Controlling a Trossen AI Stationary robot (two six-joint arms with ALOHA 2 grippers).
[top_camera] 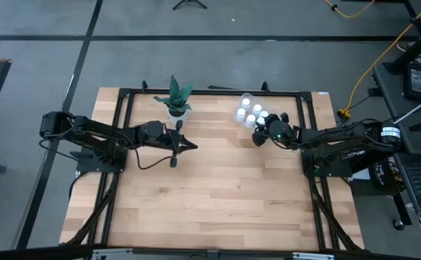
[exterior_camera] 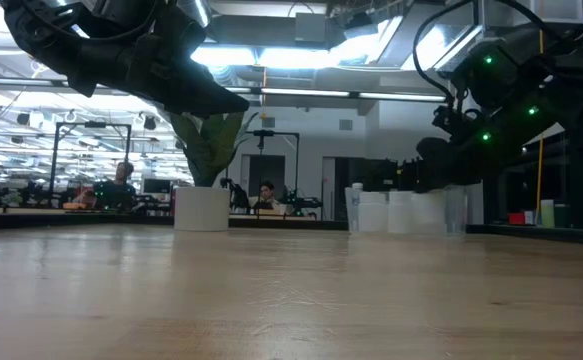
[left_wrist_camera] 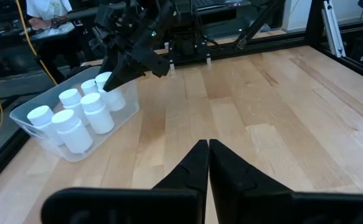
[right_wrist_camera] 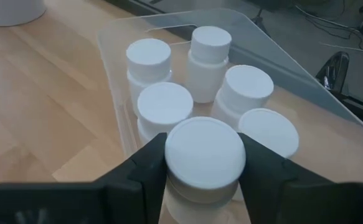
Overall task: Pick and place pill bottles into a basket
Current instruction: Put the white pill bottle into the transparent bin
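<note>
The basket (right_wrist_camera: 274,46) is a clear tray at the table's far right. Several white pill bottles (right_wrist_camera: 209,56) stand upright in it on their bases. My right gripper (right_wrist_camera: 205,168) is at the basket's near side, open around one more pill bottle (right_wrist_camera: 205,149). From the left wrist view this gripper (left_wrist_camera: 116,78) reaches slanting down into the basket (left_wrist_camera: 75,152). My left gripper (left_wrist_camera: 208,149) hovers shut above the middle of the table (top_camera: 192,146), holding nothing. My right gripper is open around the pill bottle, its two fingers (right_wrist_camera: 145,171) at the cap's opposite sides (right_wrist_camera: 172,155). The fingers slant down from the table's right side. The bottle stands upright, cap up. Its base is hidden, so whether it rests in the basket I cannot tell.
A white pot with a green plant (top_camera: 178,101) stands at the table's far edge, near my left gripper. A black frame (top_camera: 304,101) runs around the table's far side and flanks. Bare wood (top_camera: 217,195) fills the middle and near part of the table.
</note>
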